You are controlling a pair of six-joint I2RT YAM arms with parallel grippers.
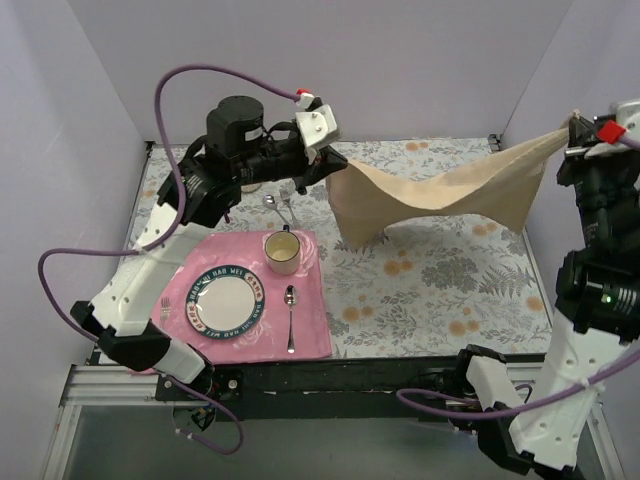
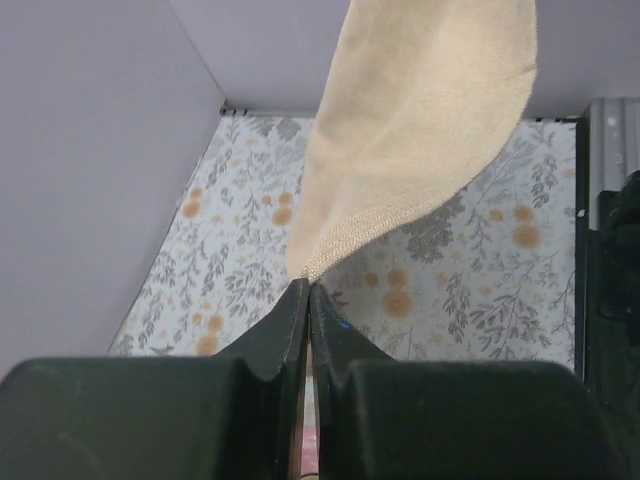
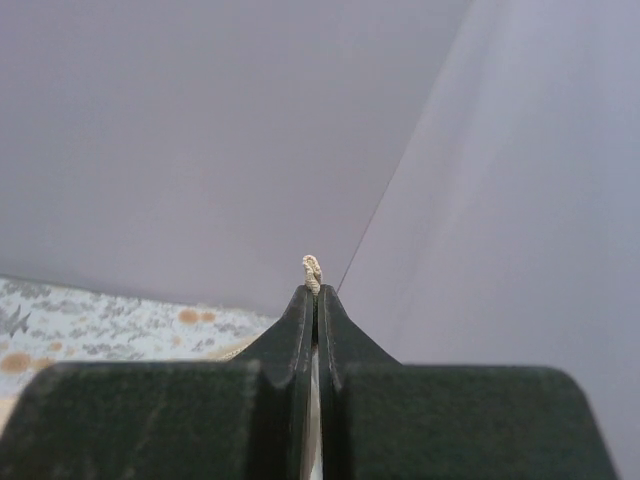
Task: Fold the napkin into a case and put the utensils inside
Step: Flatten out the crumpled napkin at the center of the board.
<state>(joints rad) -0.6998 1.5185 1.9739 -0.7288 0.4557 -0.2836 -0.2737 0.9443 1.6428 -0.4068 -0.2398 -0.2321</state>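
**Napkin hung in mid-air between two arms**

Napkin (image 1: 440, 195), plain beige cloth, is held up over the far half of the bench by two neighbouring corners. The left fingers (image 2: 306, 300) are pressed together on one stitched corner, with no gap showing between them. The right fingers (image 3: 314, 300) are likewise squeezed tight, and a small nub of the hem pokes out above their tips. The right corner is held higher, close to the right wall, so the cloth slopes down from it and sags in the middle. A deep fold hangs below the left corner. Whether that fold touches the grey floral tablecloth (image 1: 450, 285) cannot be told.

The utensils (image 1: 270, 201), a small silver spoon and fork, lie on the tablecloth beside the left arm, just beyond a pink placemat (image 1: 312, 330). The placemat carries a plate (image 1: 196, 312), a cup (image 1: 282, 253) and a longer spoon (image 1: 291, 312).
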